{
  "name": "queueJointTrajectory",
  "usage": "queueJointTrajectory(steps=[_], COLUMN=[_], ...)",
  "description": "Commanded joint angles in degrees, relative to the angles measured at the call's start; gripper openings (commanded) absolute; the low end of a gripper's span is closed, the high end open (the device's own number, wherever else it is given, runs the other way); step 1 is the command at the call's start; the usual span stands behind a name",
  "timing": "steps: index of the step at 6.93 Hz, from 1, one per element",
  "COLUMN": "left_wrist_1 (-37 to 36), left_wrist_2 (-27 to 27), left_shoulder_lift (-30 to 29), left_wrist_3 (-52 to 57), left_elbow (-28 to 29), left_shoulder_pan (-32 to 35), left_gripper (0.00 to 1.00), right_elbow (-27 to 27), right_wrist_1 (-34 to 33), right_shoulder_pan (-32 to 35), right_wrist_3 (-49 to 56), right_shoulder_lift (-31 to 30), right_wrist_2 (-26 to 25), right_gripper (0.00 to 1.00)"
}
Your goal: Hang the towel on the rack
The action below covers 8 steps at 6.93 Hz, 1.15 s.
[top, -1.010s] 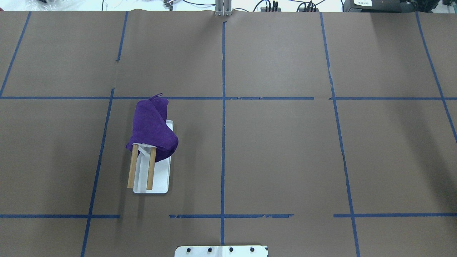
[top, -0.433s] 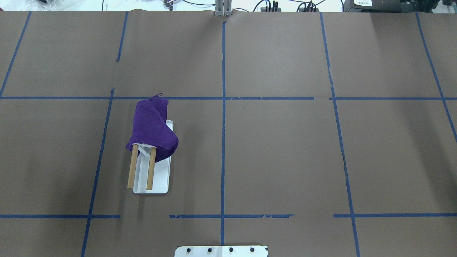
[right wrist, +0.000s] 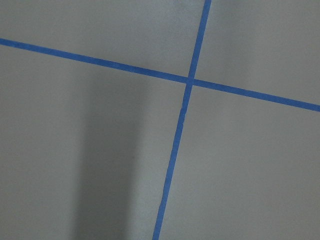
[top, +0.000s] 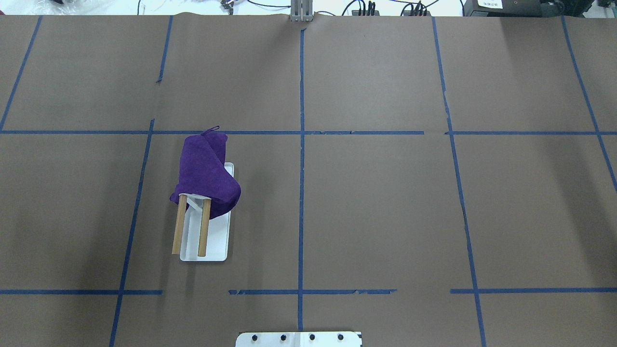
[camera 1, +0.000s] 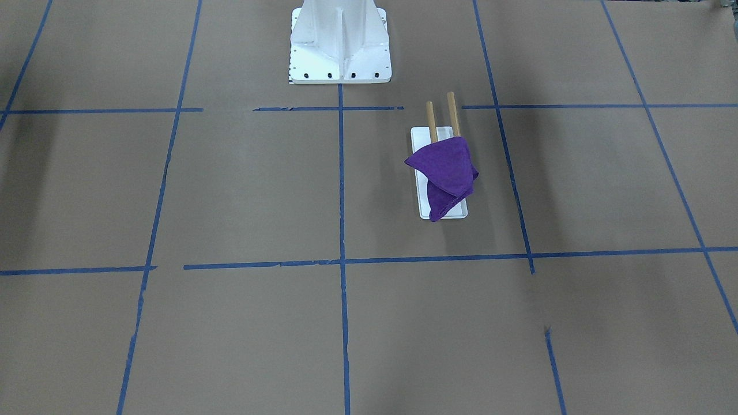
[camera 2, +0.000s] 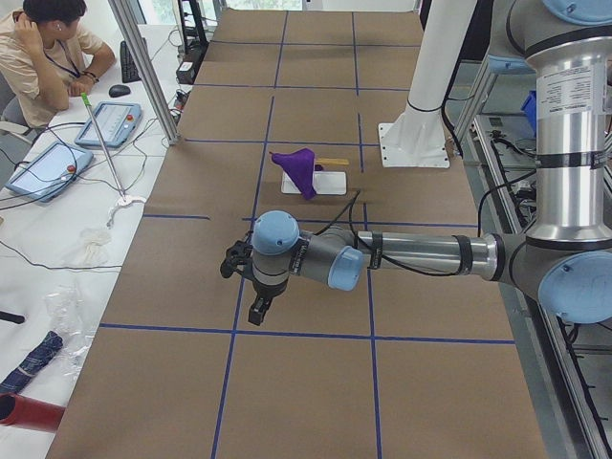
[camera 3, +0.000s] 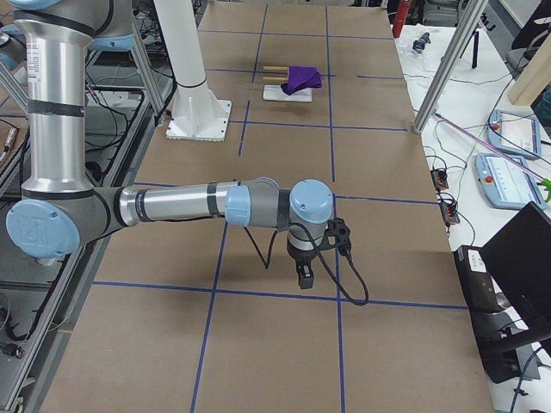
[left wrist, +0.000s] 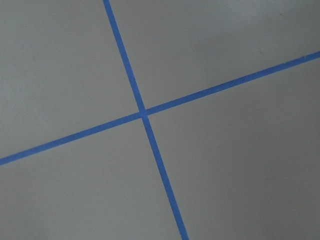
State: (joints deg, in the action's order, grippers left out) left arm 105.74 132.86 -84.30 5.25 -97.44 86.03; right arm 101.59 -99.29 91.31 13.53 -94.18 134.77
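Nothing has shifted since the earlier overhead pictures: the towel (top: 206, 168) lies just as it did, draped over the two rails at the end of the rack (top: 217, 241) away from the robot. It is deep purple and fuzzy, bunched in soft folds, with a small loop at one corner (in the front-facing view a flap hangs down toward the rack's base). The rack is a white tray with rounded corners that carries two pale wooden dowels (top: 179, 224), set parallel. The surface (top: 385, 193) is matte brown paper gridded with blue tape (top: 301, 193). The left gripper (camera 2: 258, 308) and right gripper (camera 3: 305, 274) hang well apart from the rack; I cannot tell whether their jaws are released or clenched.
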Motion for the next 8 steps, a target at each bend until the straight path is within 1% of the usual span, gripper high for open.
queueJointTrajectory(steps=[1, 4, 6, 7, 8], left_wrist_1=[-0.61, -0.79, -1.75, -7.76, -15.31], left_wrist_2=[-1.63, -1.73, -1.55, -1.46, -1.55], left_shoulder_lift=[-1.05, -0.96, -1.74, -3.49, -6.64], left_wrist_3=[0.11, 0.20, 0.11, 0.11, 0.11], left_elbow=[-1.08, -0.56, 1.28, 1.46, 1.11], left_shoulder_pan=[0.01, -0.34, -1.04, -1.22, -1.05], left_gripper=[1.00, 1.00, 1.00, 1.00, 1.00], right_elbow=[0.36, 0.62, -0.25, -0.25, -0.34], right_wrist_1=[0.15, 0.24, 0.15, 0.15, 0.15], right_shoulder_pan=[0.00, -0.08, -0.26, -0.35, -0.35], right_wrist_3=[0.36, 1.06, 0.27, -0.08, -0.08], right_shoulder_lift=[-0.65, -0.65, -0.13, -0.04, 0.40], right_wrist_2=[0.15, 0.15, 0.15, 0.41, 0.15], right_gripper=[1.00, 1.00, 1.00, 1.00, 1.00])
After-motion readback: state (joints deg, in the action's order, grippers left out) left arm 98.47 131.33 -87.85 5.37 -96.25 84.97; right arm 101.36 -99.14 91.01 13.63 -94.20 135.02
